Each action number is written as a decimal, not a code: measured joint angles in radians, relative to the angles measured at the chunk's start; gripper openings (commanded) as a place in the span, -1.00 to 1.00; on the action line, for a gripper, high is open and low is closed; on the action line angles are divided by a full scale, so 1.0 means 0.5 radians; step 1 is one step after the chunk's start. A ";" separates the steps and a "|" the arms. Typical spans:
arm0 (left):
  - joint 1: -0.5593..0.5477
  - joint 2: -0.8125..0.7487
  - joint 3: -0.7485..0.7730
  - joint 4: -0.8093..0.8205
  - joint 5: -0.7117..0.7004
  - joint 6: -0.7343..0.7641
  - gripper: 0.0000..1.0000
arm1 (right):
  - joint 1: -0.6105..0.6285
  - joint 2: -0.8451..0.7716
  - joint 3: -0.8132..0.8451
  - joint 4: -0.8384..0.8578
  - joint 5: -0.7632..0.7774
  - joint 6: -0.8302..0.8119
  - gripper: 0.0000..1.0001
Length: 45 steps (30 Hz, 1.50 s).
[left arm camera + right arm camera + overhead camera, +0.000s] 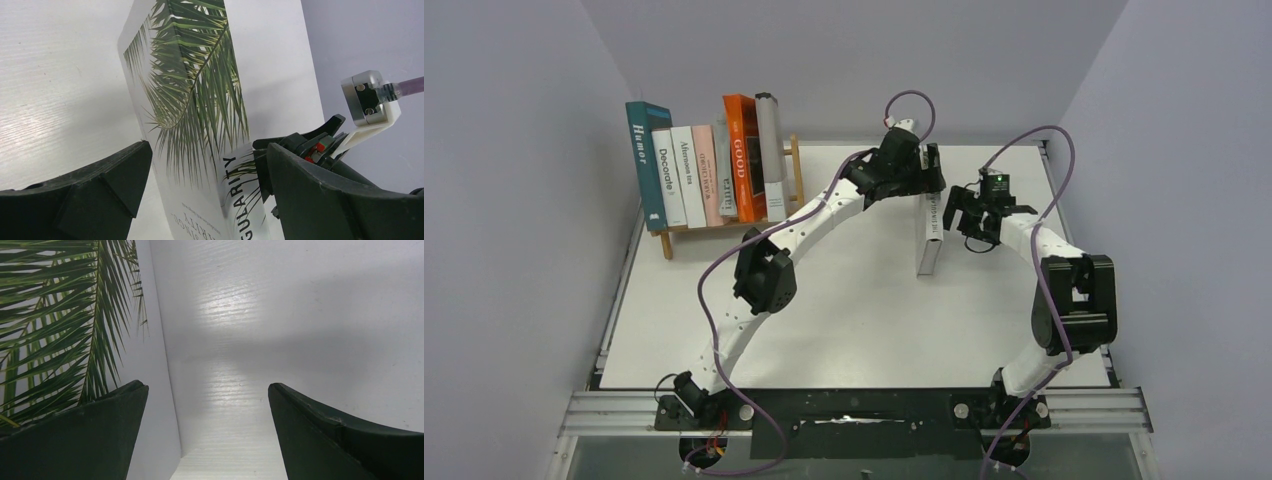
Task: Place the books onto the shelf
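Note:
A white book with a green palm-leaf cover (929,240) stands upright on the table (844,300), right of centre. My left gripper (929,175) is at its far top end, open. In the left wrist view this book (190,100) sits between the fingers of the left gripper (209,150). My right gripper (964,215) is open just right of the book. In its wrist view the palm cover (50,315) lies left of the left finger, with the book's white edge and table between the fingers of the right gripper (207,387). Several books stand on the wooden shelf (724,225): teal "Humor" (646,160), white "Decorate" (667,175), orange "GOOD" (742,155).
The shelf stands at the back left, against the left wall. A tall grey book (771,150) is at its right end, beside the end post (796,170). The left arm's elbow (764,275) reaches across the middle of the table. Walls close in on three sides.

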State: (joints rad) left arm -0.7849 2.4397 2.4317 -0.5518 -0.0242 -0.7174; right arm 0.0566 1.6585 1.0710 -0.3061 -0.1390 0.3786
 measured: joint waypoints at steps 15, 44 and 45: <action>0.011 -0.002 -0.156 0.089 0.026 -0.022 0.73 | 0.034 -0.146 -0.072 0.172 -0.036 0.061 0.97; 0.092 -0.115 -0.471 0.214 0.119 -0.043 0.67 | 0.124 -0.139 -0.101 0.274 -0.136 0.072 0.97; 0.092 -0.116 -0.477 0.224 0.123 -0.047 0.66 | 0.124 -0.128 -0.101 0.273 -0.127 0.072 0.97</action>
State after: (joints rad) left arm -0.7387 2.3817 2.1933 -0.4400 0.0372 -0.7406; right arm 0.1188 1.5944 1.0206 -0.1696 -0.2028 0.4145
